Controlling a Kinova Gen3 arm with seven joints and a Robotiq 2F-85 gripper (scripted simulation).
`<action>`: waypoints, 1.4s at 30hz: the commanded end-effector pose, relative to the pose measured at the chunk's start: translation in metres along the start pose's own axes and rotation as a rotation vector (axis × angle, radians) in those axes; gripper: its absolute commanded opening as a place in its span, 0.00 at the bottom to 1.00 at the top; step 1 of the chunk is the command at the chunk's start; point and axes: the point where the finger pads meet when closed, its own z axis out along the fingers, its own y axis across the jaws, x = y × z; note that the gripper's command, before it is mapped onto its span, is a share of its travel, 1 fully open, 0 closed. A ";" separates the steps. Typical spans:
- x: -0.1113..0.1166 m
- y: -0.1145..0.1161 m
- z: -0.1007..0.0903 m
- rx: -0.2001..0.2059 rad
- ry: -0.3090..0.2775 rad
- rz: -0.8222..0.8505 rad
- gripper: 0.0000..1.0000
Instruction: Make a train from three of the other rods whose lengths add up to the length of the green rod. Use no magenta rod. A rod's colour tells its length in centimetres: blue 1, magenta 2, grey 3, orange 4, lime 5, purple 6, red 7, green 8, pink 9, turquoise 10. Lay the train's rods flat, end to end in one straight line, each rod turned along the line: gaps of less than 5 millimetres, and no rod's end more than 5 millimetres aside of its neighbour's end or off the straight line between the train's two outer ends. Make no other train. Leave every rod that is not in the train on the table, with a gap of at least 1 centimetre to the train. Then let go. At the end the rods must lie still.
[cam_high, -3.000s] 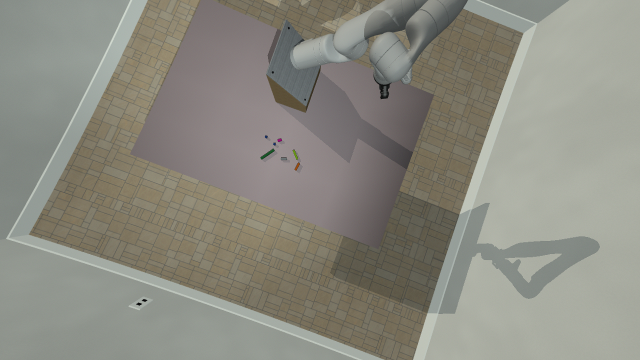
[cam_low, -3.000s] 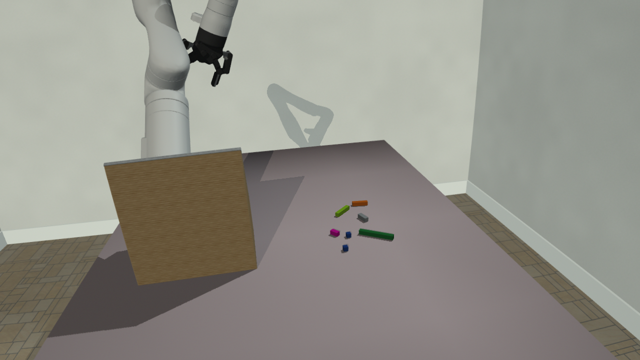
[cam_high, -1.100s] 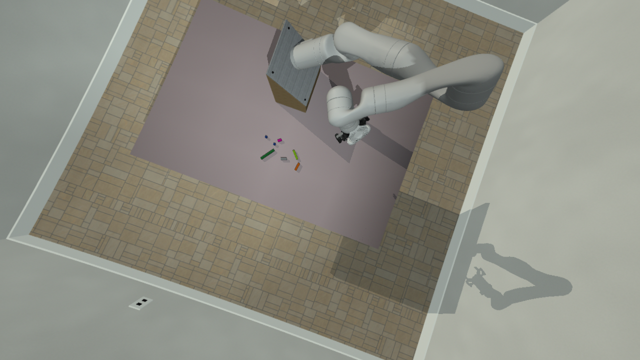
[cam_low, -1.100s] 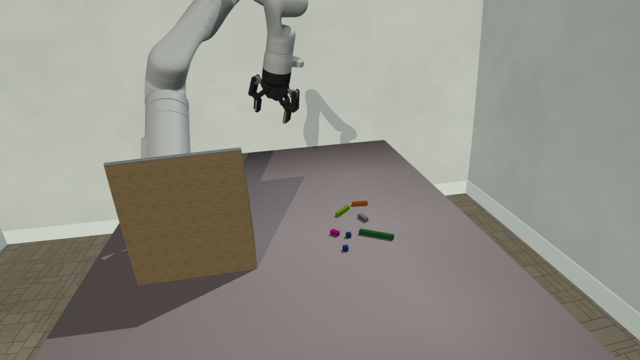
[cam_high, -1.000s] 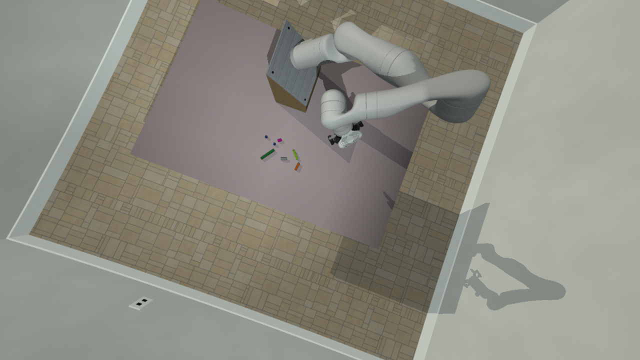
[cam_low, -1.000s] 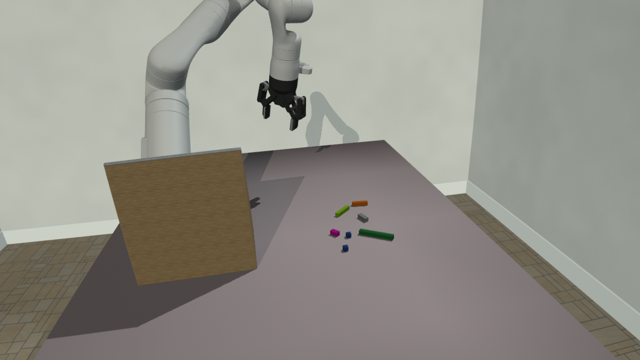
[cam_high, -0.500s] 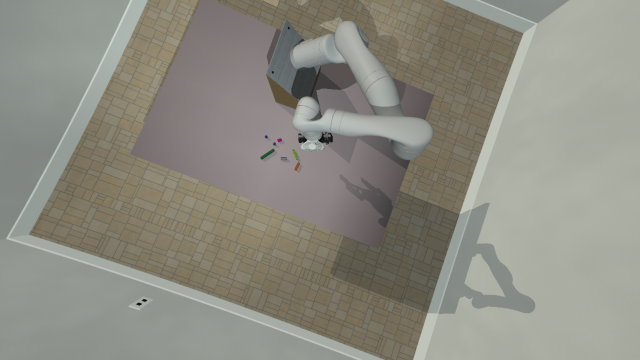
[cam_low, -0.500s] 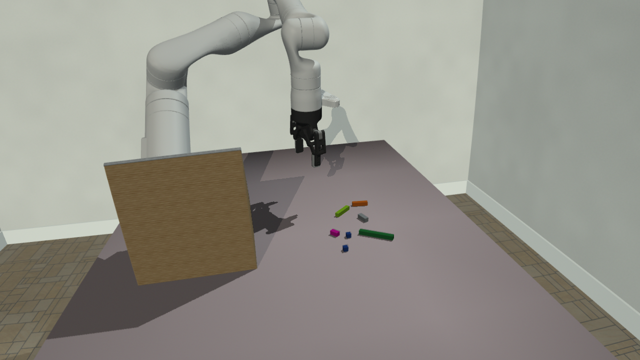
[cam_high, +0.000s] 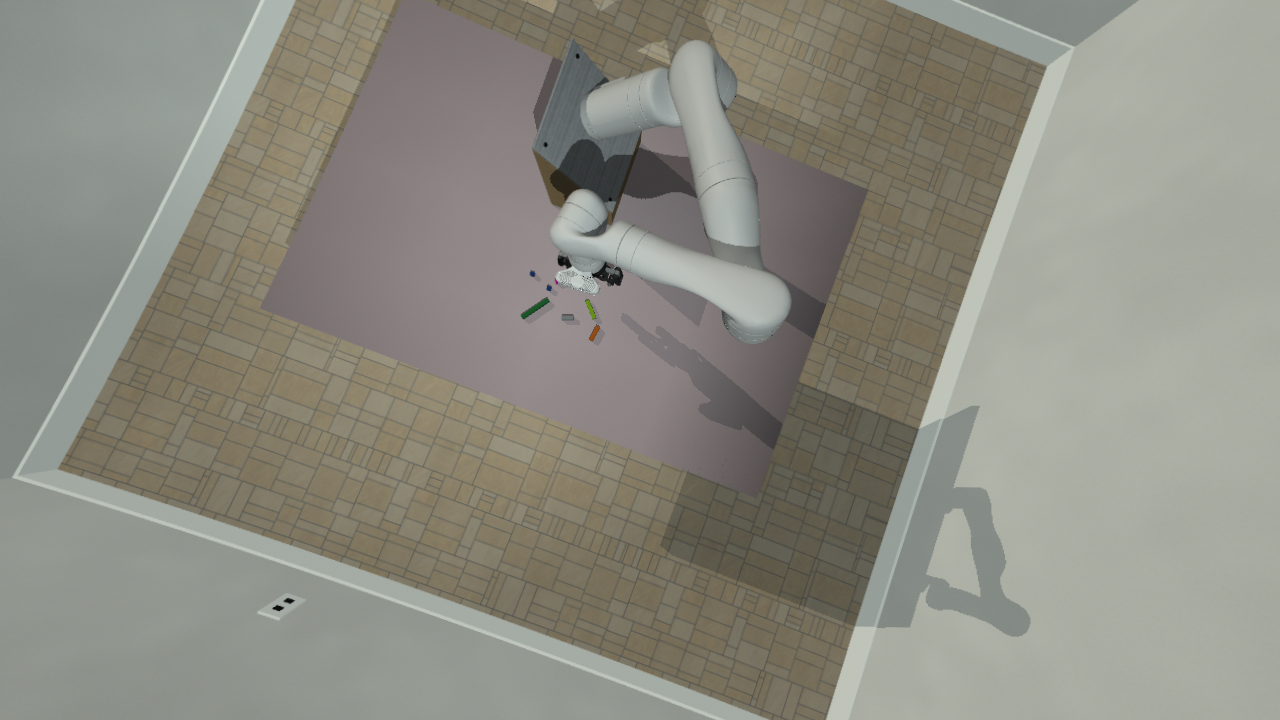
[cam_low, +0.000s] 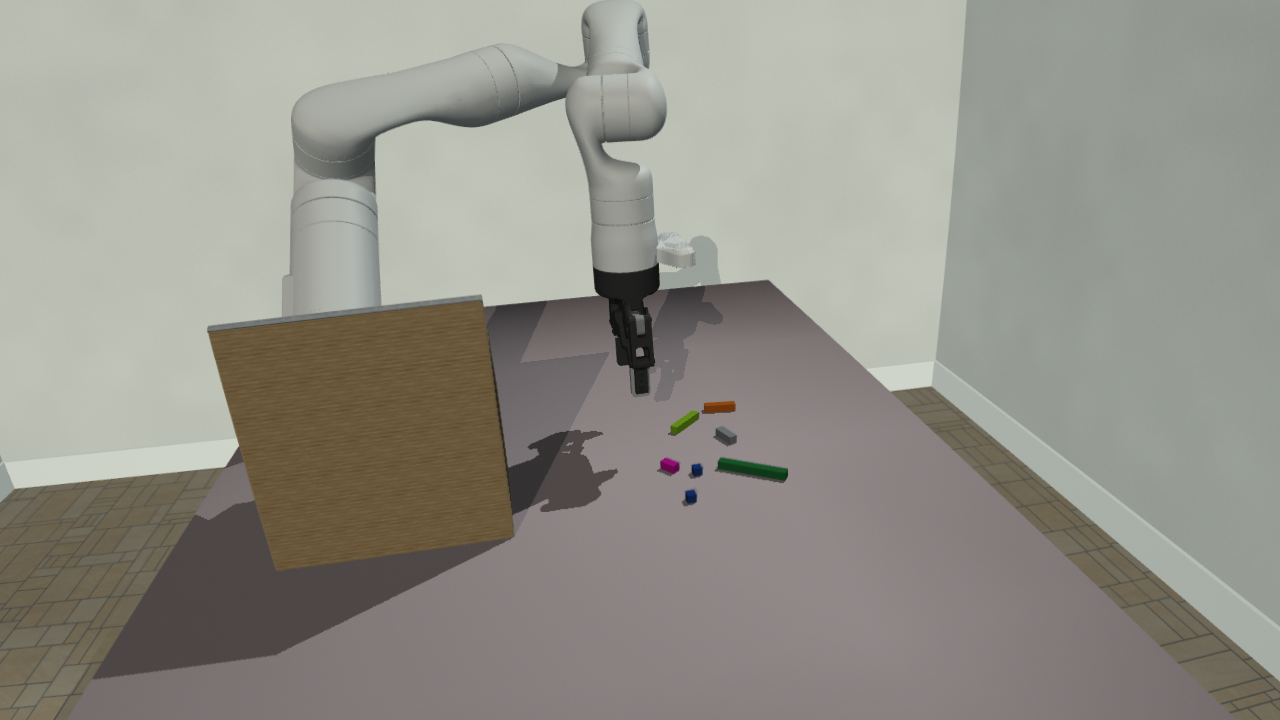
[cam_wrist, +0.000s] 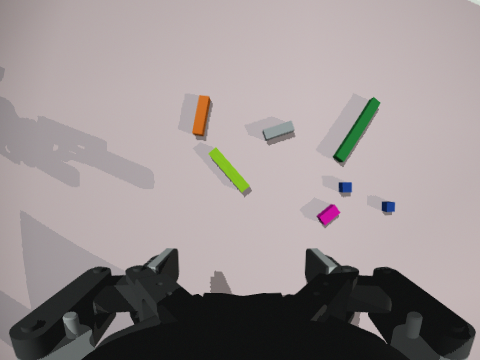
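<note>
Mauve bench (cam_low: 895, 573) is carrying scattered rods, and the gripper (cam_low: 640, 386) is hovering spread wide and empty. Orange (cam_wrist: 202, 115) and grey (cam_wrist: 279, 131) rods and blue (cam_wrist: 344, 187) cubes are lying just ahead, beside the green rod (cam_wrist: 356, 130), likely awaiting a first pick.

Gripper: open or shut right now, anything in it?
Open and empty. In the wrist view the gripper has its fingers spread wide with only table between them; all rods lie beyond them.

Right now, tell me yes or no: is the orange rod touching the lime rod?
No, the orange rod lies apart from the lime rod, with bare table between them.
</note>
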 end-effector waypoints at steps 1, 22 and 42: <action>-0.005 0.014 0.005 -0.014 -0.009 0.037 1.00; -0.006 0.019 0.006 -0.021 -0.008 0.050 1.00; -0.006 0.019 0.006 -0.021 -0.008 0.050 1.00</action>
